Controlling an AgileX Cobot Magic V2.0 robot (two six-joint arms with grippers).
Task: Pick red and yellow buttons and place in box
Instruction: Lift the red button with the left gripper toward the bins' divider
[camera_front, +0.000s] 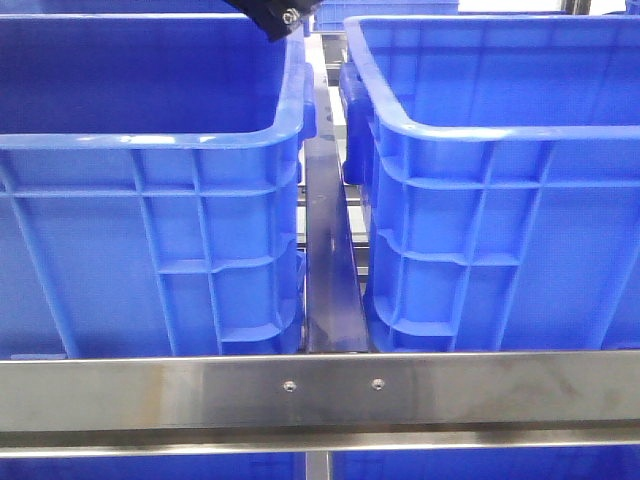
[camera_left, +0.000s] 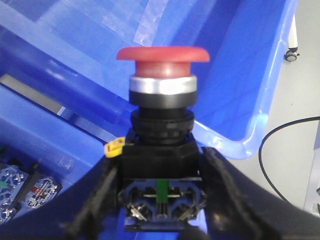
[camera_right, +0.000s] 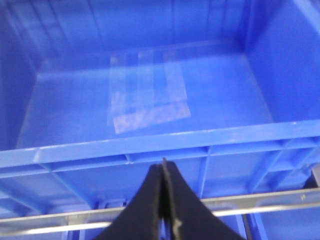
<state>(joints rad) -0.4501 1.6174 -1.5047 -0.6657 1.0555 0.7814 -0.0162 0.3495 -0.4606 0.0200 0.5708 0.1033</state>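
**Red button held over the crate**

The left gripper (camera_left: 161, 200) is clamping its black fingers (camera_left: 100, 200) on the squared black base of a red button (camera_left: 162, 54), its smooth mushroom cap and metal collar poised above the glossy, ribbed blue box (camera_left: 260, 125). The right gripper (camera_right: 164, 200) is pinching closed on nothing, just outside another blue crate (camera_right: 150, 145).

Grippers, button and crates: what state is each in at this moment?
Left gripper: shut on the red button.
Red button: held upright above a crate.
Right gripper: shut, holding nothing.
Crate by the right gripper: nothing visible in it but tape patches.
Two front crates: upright, side by side.
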